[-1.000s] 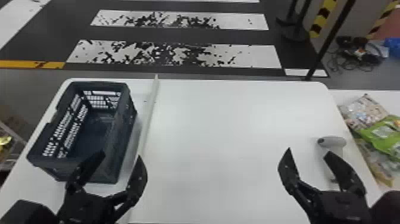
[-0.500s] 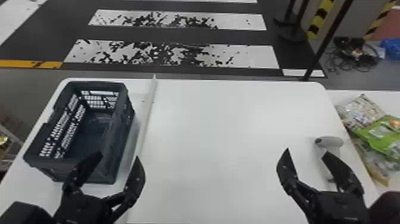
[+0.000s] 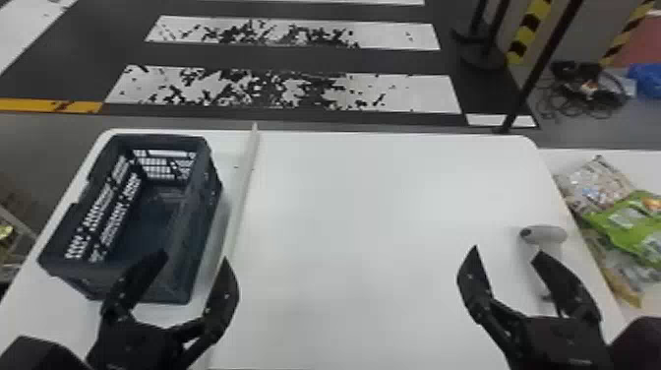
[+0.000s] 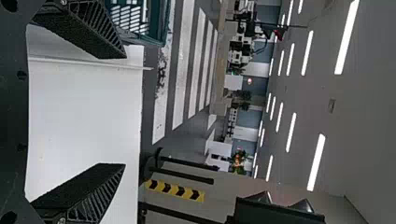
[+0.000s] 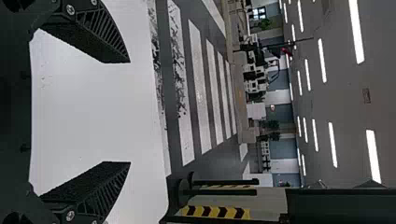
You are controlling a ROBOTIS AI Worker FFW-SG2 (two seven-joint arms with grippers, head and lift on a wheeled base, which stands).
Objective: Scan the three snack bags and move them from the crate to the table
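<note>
In the head view my left gripper point(image 3: 195, 255) is open, held over the near end of the dark crate point(image 3: 196, 216), whose visible inside holds no bags. My right gripper point(image 3: 505, 249) is open at the near right, beside the grey scanner point(image 3: 543, 234) on the white table point(image 3: 364, 211). Snack bags lie on a surface past the table's right edge: a patterned bag point(image 3: 595, 184), a green bag point(image 3: 632, 224) and a brownish one point(image 3: 619, 283) partly under it. In the left wrist view the left gripper point(image 4: 125, 111) has nothing between its fingers; so does the right gripper point(image 5: 130, 112) in its own.
A thin pale strip point(image 3: 243, 192) runs front to back on the table, just right of the crate. Behind the table's far edge stand a black post point(image 3: 536, 74) and other dark stands. Cables point(image 3: 585, 88) lie on the floor at the back right.
The head view has shifted very slightly, so the table and crate sit a little further left. Both grippers have stayed open, holding nothing.
</note>
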